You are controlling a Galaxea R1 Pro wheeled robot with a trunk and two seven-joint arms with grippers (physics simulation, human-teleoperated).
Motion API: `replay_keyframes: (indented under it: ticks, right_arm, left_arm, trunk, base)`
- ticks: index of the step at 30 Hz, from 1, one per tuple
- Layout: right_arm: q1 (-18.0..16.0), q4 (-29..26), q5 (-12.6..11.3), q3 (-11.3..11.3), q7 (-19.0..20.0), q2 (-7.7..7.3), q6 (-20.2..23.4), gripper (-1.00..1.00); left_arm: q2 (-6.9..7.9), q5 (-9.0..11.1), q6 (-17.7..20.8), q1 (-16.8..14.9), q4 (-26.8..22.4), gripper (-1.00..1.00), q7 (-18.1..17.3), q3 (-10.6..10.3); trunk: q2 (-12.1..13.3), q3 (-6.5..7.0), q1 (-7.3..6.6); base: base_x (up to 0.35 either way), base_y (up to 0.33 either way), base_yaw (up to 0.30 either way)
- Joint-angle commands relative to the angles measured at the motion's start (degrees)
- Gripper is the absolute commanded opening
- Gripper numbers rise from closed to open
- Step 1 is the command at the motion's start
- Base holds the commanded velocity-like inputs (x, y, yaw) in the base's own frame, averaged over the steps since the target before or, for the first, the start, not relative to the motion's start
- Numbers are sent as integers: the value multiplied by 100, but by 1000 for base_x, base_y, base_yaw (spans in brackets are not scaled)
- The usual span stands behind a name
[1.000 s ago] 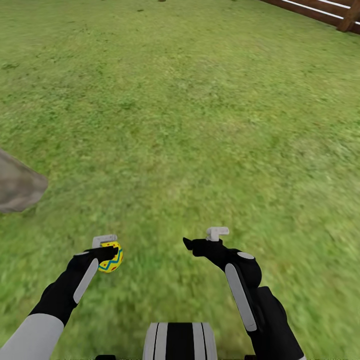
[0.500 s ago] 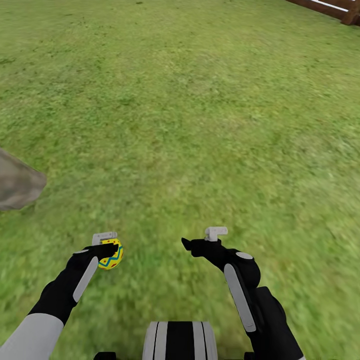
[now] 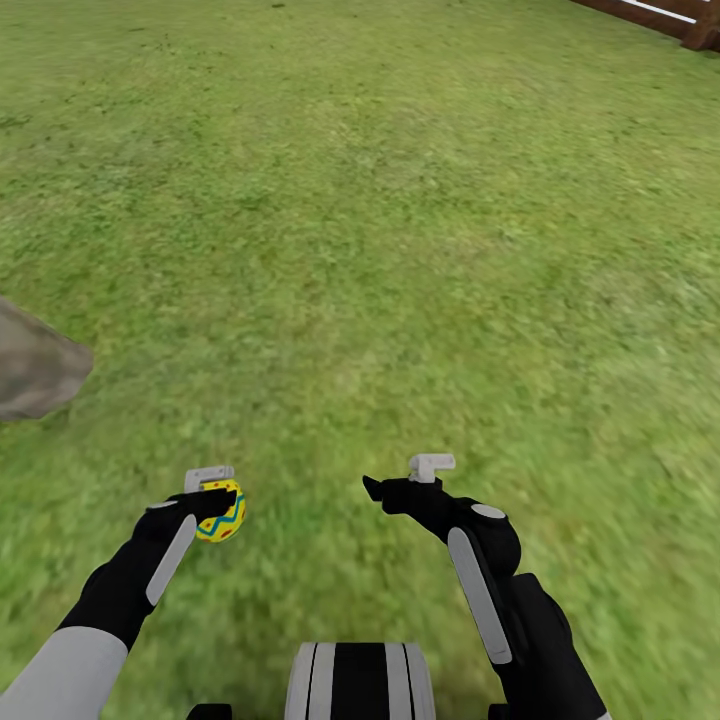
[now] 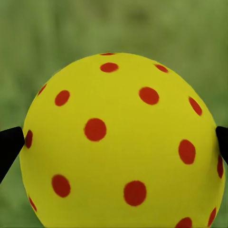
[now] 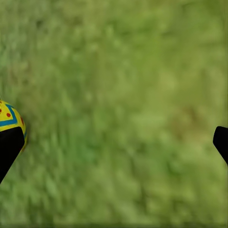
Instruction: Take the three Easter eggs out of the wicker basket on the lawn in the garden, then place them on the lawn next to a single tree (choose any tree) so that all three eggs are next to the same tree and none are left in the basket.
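**One painted egg in the left jaws, over open lawn**

Nearest the robot's trunk (image 3: 360,680), a striped black-and-white block at the bottom of the head view, both arms reached forward over the grass. The left gripper (image 3: 222,505) had its jaws closed on an Easter egg (image 3: 224,511), a smooth, rounded yellow shell with red dots and a blue-green zigzag band. In the left wrist view the egg (image 4: 124,142) bulged large between two black fingertips (image 4: 9,147) that pressed its sides, the dotted end facing the camera.

The right gripper (image 3: 400,480), to the right of the egg and apart from it, carried nothing; its black jaws stood wide in the right wrist view, with one fingertip (image 5: 8,147) at each edge and blurred turf between them. A sliver of the egg (image 5: 10,121) showed past one tip.

The lawn (image 3: 380,250) ran out from the egg in every direction, flat, green and mottled. Left of the egg and farther out lay a grey-brown, rough, rock-like mass (image 3: 35,365), cut off by the picture's edge. Far beyond, to the right, was a corner of brown slatted wooden fence (image 3: 670,15).
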Motion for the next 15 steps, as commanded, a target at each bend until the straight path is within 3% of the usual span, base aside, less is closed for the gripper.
replay_keyframes:
  ticks: [1, 6, 15]
  right_arm:
    - [-2, -5, 11, -5, 18, 2, 28, 100]
    - [-2, -6, 11, -5, 18, 2, 28, 100]
    - [-2, -13, 11, -5, 18, 2, 28, 100]
  left_arm:
    - [7, 113, 13, 1, 176, 100, 48, -25]
    - [7, 113, 13, 1, 178, 100, 48, -19]
    - [7, 113, 28, 1, 189, 100, 44, -17]
  trunk:
    - [-1, -4, 0]
    - [-1, -4, 0]
    - [11, 195, -23]
  base:
    - [0, 0, 0]
    - [0, 0, 0]
    - [0, 0, 0]
